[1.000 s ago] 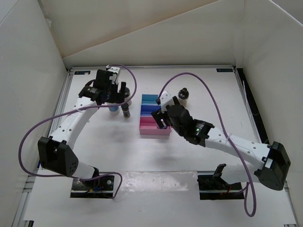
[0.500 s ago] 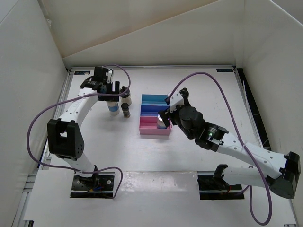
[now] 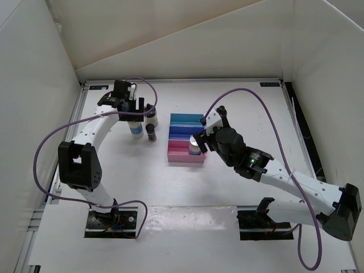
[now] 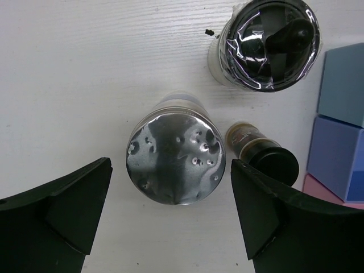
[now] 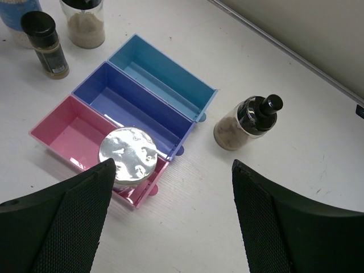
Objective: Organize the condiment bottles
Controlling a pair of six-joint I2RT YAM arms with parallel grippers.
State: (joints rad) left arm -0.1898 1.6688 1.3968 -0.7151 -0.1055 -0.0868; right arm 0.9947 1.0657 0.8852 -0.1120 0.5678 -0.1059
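Left wrist view: left pincer (image 4: pixel 170 165) is hanging wide open straight over the loose silver-top bottle (image 4: pixel 175 165), one finger (image 4: pixel 62 210) either side of it and neither touching it, so it is gripping nothing. That bottle is standing upright on the white worktop (image 4: pixel 85 68). The slim black-capped bottle (image 4: pixel 266 159) is standing just beside it on the rack side, very close, though I can't tell whether they are touching. The wider bottle with the black knobbed top (image 4: pixel 267 42) is sitting a little beyond those two. Right wrist view: right pincer (image 5: pixel 173 165) is also hanging wide open and holding nothing, hovering above the end of the stepped rack (image 5: pixel 162 74). The racked silver-top bottle (image 5: pixel 128 156) is standing upright inside the pink compartment (image 5: pixel 77 133), at the end nearest this camera; the purple and light blue compartments are holding nothing. The lone knob-top bottle (image 5: pixel 250 122) with pale contents is standing upright on the worktop near the rack's end, clear of it. Top external view: the left arm is reaching to the far left of the rack, and the right arm is angling in over the rack's right end.
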